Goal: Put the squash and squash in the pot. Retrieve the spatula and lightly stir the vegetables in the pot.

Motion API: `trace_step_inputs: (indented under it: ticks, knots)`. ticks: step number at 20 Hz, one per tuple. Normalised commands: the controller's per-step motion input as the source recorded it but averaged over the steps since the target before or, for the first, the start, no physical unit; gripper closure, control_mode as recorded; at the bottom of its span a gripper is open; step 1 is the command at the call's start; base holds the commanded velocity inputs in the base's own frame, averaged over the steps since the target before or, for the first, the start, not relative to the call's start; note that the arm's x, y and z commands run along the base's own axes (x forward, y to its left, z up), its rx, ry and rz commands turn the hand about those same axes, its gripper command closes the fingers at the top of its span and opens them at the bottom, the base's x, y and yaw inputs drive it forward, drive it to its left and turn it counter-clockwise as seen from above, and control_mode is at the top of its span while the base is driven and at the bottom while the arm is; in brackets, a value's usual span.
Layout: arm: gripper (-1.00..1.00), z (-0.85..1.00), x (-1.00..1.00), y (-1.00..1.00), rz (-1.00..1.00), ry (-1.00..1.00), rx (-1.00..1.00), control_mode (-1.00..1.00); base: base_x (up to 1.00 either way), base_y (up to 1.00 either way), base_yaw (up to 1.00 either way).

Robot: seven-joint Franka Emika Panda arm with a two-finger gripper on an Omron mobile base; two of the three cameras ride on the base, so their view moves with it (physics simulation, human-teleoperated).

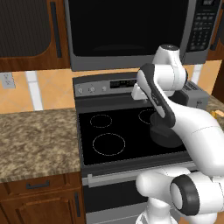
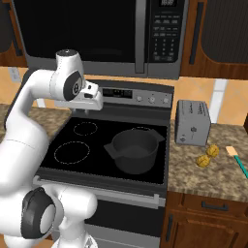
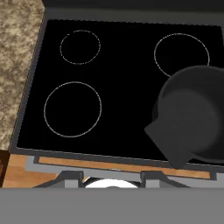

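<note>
Gripper (image 2: 92, 99) hovers high over the stove (image 2: 97, 140), jaws' spread impossible to judge, touching nothing. One pot (image 2: 134, 150) on the front right burner; two squash (image 2: 207, 156) and one spatula (image 2: 238, 160) on the desk (image 2: 213, 179).

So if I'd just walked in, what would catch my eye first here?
Probably the big white robot arm bending up over the black stovetop, its hand high above the stove's front edge. Next, the dark pot on the front right burner, apparently empty. Then the counter to the right: two small yellow squash beside a silver toaster, with a teal-handled spatula at the edge.
</note>
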Motion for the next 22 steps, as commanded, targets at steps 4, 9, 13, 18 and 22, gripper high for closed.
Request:
trace_step_inputs:
  ticks: [4, 9, 13, 18, 22]
  knots:
    - [-1.00, -0.18, -0.05, 0.00, 0.00, 0.05, -0.02, -1.00, 0.00, 0.00, 0.00]
    - [-1.00, -0.23, -0.03, 0.00, 0.00, -0.02, 0.00, -1.00, 0.00, 0.00, 0.00]
    - [-1.00, -0.04, -0.03, -0.04, -0.03, -0.01, 0.00, 1.00, -0.03, -0.04, -0.01]
    - [-1.00, 0.00, 0.00, 0.00, 0.00, 0.00, 0.00, 1.00, -0.21, -0.34, -0.04]
    - [-1.00, 0.00, 0.00, 0.00, 0.00, 0.00, 0.00, 1.00, -0.02, -0.82, -0.06]
